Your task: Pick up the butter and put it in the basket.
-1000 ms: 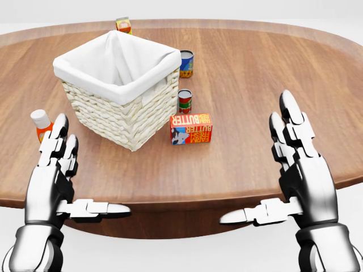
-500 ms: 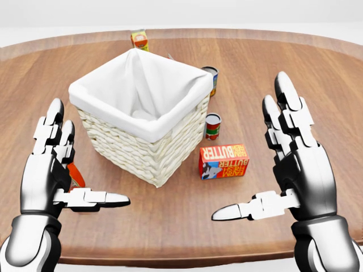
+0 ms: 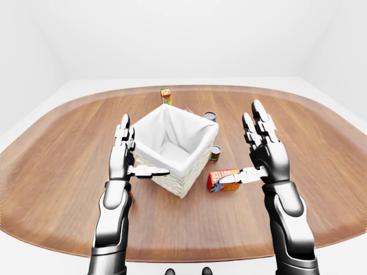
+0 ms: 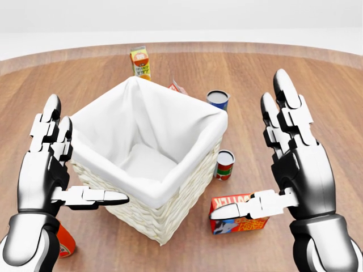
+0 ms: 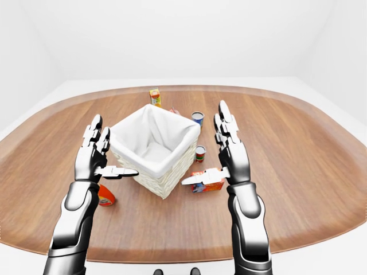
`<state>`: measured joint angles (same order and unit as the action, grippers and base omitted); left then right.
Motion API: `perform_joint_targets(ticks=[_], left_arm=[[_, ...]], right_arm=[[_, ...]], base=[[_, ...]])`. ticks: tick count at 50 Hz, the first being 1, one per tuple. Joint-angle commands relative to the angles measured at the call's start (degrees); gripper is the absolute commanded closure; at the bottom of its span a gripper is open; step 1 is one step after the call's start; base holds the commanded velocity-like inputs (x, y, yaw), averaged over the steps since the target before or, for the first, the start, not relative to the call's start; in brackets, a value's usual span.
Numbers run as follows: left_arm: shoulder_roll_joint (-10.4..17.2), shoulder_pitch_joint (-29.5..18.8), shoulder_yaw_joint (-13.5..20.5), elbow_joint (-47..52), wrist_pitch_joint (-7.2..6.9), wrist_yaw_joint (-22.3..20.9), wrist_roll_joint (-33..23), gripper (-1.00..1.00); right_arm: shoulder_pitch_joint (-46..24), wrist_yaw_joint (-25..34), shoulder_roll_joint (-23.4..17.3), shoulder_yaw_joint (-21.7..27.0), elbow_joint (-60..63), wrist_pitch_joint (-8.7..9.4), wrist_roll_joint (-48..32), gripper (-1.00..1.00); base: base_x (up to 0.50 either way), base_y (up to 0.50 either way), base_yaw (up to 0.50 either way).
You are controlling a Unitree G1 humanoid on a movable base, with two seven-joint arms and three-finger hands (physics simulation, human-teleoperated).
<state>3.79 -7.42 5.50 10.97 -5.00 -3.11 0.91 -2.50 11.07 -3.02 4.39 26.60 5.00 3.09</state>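
Note:
The butter point(image 4: 241, 222) is a red box lying on the wooden table point(image 4: 317, 73), at the lower right of the head view, right of the basket. The basket point(image 4: 148, 161) is white wicker with a white cloth liner and looks empty. My right hand point(image 4: 271, 170) is open, raised above the butter; its thumb crosses the box in the picture. My left hand point(image 4: 67, 167) is open, at the basket's left side, holding nothing. The butter also shows in the left-eye view point(image 3: 222, 180).
A small red can point(image 4: 225, 165) stands between basket and butter. A blue-sided can point(image 4: 218, 100) and an orange juice carton point(image 4: 140, 62) stand beyond the basket. An orange bottle point(image 4: 64, 242) lies under my left hand. The table edge is close below.
The whole view has shifted: the camera moved closer to the table and looks down more. Basket and butter sit lower and larger in the picture. Both hands stay open and raised.

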Motion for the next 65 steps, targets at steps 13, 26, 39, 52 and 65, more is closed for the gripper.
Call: perform_joint_targets(ticks=[13,26,39,52,65], left_arm=[[0.0,0.2,0.1,0.1,0.0,0.2,0.2,-1.0],[-0.1,0.6,0.1,0.8,0.0,0.3,0.2,-1.0],[-0.2,1.0,-0.1,1.9,0.0,0.4,0.1,-1.0],[0.1,0.8,0.6,2.6,0.0,0.2,0.2,-1.0],[0.1,1.1,0.7,2.7,0.0,0.1,0.3,-1.0]], right_arm=[[2.6,1.8,-0.2,0.5,0.5,0.0,-1.9,-1.0],[-1.1,5.1,-9.5,5.5,-23.2,-10.0,-28.8,-1.0],[-11.0,-8.3,-15.1,1.7,-51.7,-10.0,-50.6,-1.0],[-26.2,-24.2,-15.8,-7.2,-84.2,-10.0,-67.2,-1.0],[-33.7,-25.8,-14.9,-10.5,-99.2,-10.0,-72.3,-1.0]], base=[[0.03,0.0,0.0],[0.0,0.0,0.0],[0.0,0.0,0.0],[0.0,0.0,0.0],[0.0,0.0,0.0]])
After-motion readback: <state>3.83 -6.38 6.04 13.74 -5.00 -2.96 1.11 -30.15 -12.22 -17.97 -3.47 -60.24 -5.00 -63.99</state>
